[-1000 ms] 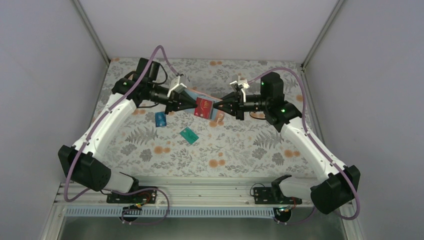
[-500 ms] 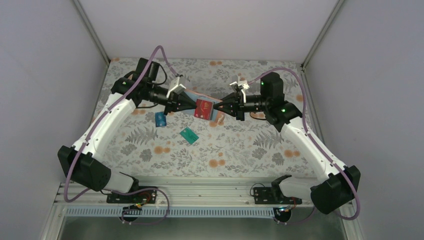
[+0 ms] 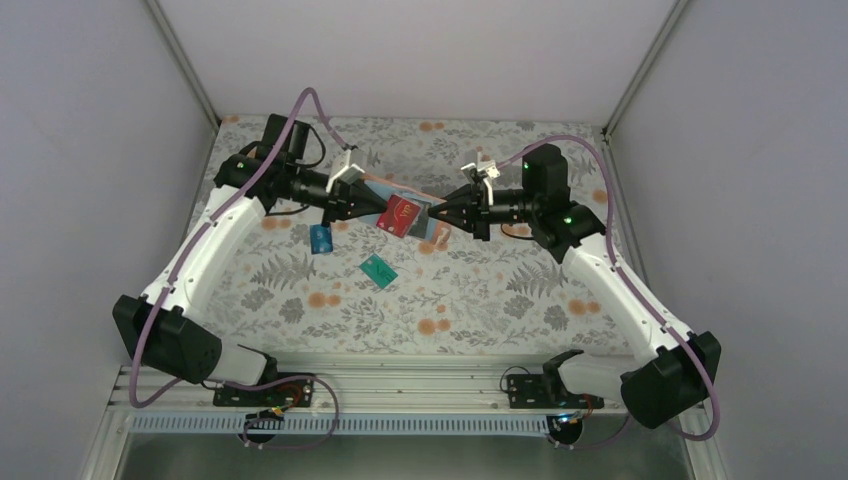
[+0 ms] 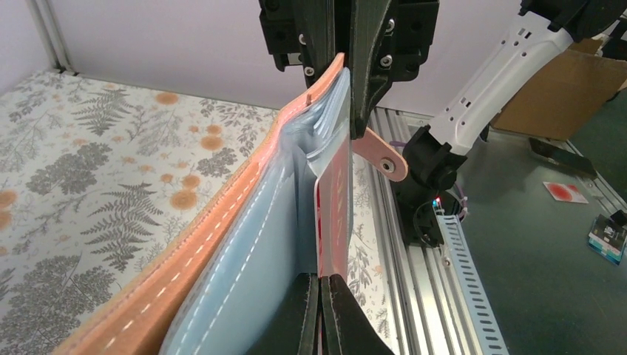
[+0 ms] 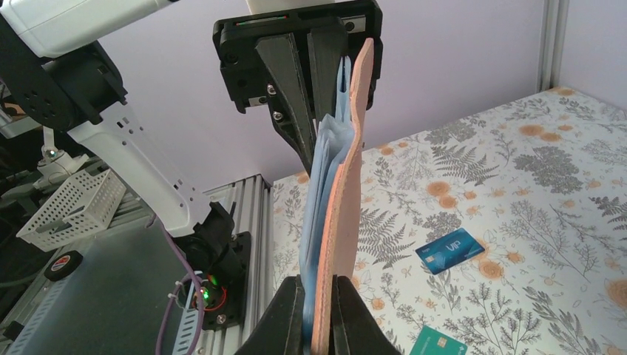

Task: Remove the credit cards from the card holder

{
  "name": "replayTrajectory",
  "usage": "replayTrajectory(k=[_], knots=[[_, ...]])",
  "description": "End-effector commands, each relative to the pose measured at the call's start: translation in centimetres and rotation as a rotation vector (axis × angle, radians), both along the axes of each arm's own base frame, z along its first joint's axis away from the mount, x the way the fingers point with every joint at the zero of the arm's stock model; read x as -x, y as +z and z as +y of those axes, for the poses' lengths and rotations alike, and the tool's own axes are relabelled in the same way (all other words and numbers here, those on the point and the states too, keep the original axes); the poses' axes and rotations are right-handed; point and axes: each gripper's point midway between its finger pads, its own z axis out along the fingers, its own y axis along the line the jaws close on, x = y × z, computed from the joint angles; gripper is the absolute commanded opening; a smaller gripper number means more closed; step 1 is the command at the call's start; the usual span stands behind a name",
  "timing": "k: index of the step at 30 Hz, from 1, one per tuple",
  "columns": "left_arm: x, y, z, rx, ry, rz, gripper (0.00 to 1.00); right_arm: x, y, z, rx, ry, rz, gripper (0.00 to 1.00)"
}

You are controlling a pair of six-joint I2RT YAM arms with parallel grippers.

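The card holder (image 3: 425, 218), tan leather outside with pale blue pockets, hangs in the air between both grippers. My right gripper (image 3: 447, 212) is shut on its edge (image 5: 325, 296). My left gripper (image 3: 378, 210) is shut on a red card (image 3: 401, 215) that sticks out of a blue pocket; in the left wrist view the card (image 4: 334, 214) stands edge-on beside the holder (image 4: 244, 222). A blue card (image 3: 320, 239) and a teal-green card (image 3: 378, 269) lie flat on the table; both show in the right wrist view, blue (image 5: 449, 250) and teal-green (image 5: 436, 344). A dark card shows in the holder beside the red one, and a pale card with a red mark lies off the table.
The floral tablecloth (image 3: 500, 290) covers the table inside grey walls. An aluminium rail (image 3: 420, 385) with both arm bases runs along the near edge.
My left gripper has moved left and back with the red card, which has slid further out of the holder. The right arm has hardly moved.
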Motion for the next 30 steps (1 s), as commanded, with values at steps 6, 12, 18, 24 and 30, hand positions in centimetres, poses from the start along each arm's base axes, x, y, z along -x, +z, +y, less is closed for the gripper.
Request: replayTrajectory(k=[6,12,18,24,30], knots=[[0.8,1.0,-0.8,0.028,-0.036,-0.058,0.02,0.5,1.5,-0.3,-0.017,0.017,-0.033,0.04],[0.1,-0.6,-1.8,-0.060,0.002,-0.062,0.09,0.6,1.6,-0.3,-0.019,0.020,-0.034,0.04],[0.0,-0.4,-1.8,-0.055,0.006,-0.071,0.11,0.8,1.6,-0.3,-0.023,0.032,-0.034,0.04],[1.1,0.5,-1.5,-0.031,-0.026,-0.087,0.02,1.1,1.8,-0.4,-0.023,0.032,-0.046,0.04],[-0.1,1.2,0.3,0.009,0.028,-0.084,0.03,0.8,1.6,-0.5,-0.016,0.018,-0.046,0.04]])
